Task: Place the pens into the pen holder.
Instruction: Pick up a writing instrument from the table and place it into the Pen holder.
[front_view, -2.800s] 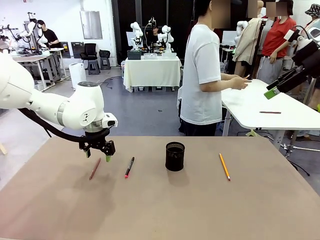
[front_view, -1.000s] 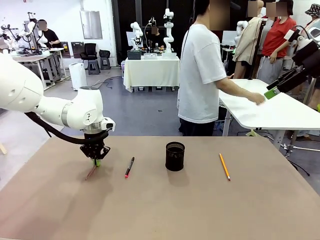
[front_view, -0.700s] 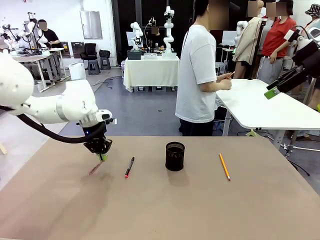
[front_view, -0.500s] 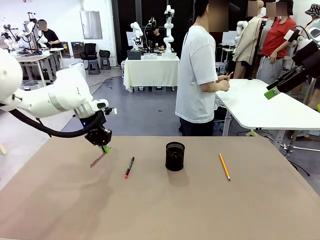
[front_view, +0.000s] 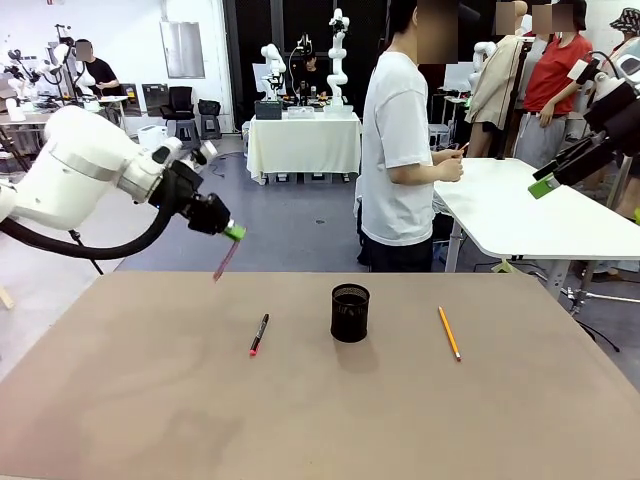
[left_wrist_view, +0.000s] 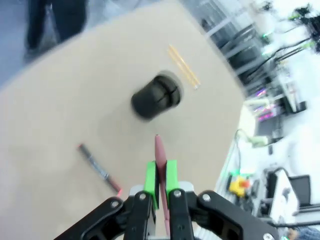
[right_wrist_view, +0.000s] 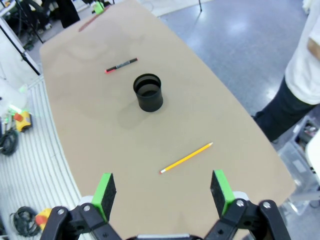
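One pen (front_view: 226, 262) now aloft

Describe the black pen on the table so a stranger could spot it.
On the brown table, find the black mesh pen holder near the middle. The black pen lies flat to the robot's left of it. Unlike the yellow pencil opposite, it is dark with a red tip.
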